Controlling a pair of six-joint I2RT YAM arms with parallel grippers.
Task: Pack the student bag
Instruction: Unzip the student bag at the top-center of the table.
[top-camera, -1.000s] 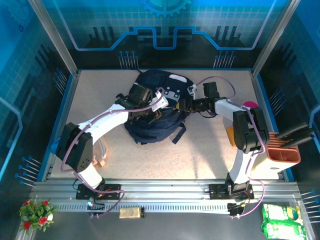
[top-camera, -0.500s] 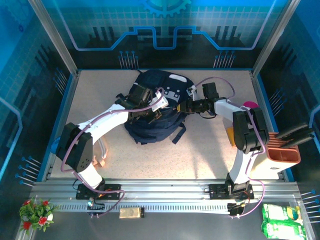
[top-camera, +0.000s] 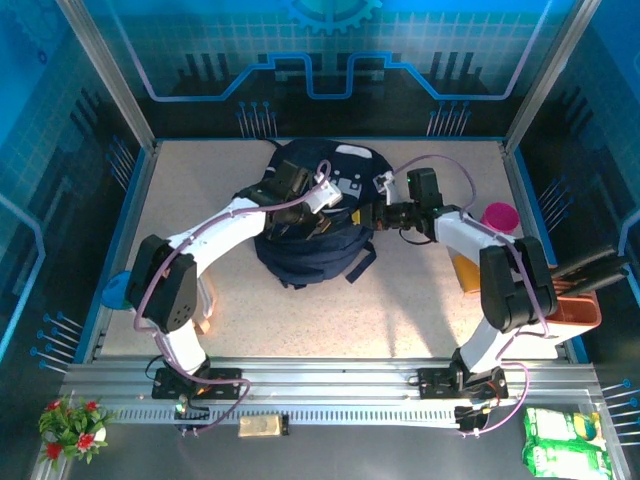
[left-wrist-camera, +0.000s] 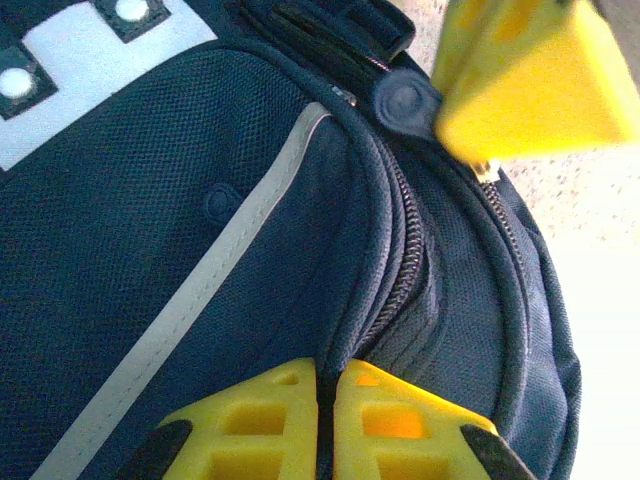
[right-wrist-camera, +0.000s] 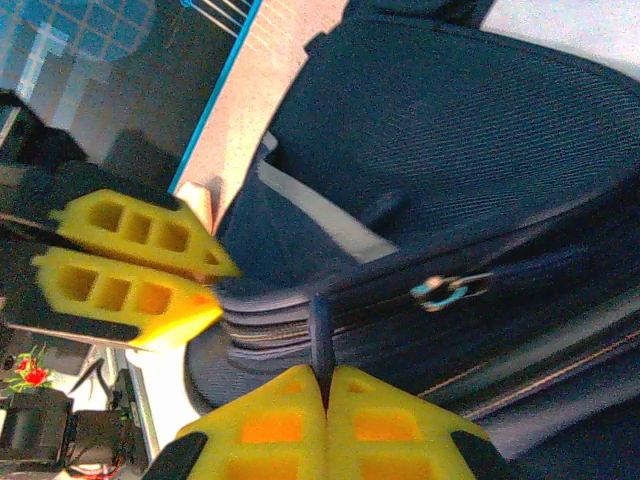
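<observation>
Navy bag (top-camera: 300, 262) lies at the table's (top-camera: 410, 310) far middle. Left gripper (left-wrist-camera: 325, 378) pinches its fabric by the zip (left-wrist-camera: 408, 230); right gripper (right-wrist-camera: 327, 378) is clamped on a dark pull tab (right-wrist-camera: 318, 325). The zip looks closed, contents hidden, so packing seems either barely begun or finishing

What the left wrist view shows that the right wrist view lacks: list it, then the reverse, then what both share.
Left wrist: snap studs on a grey-white patch, and the left tool shut on fabric beside the zipper. Right wrist: a metal zipper slider, the table's blue edge, and the right tool shut on a dark pull strap. Both: the navy student bag, its zipper, both yellow tools.
</observation>
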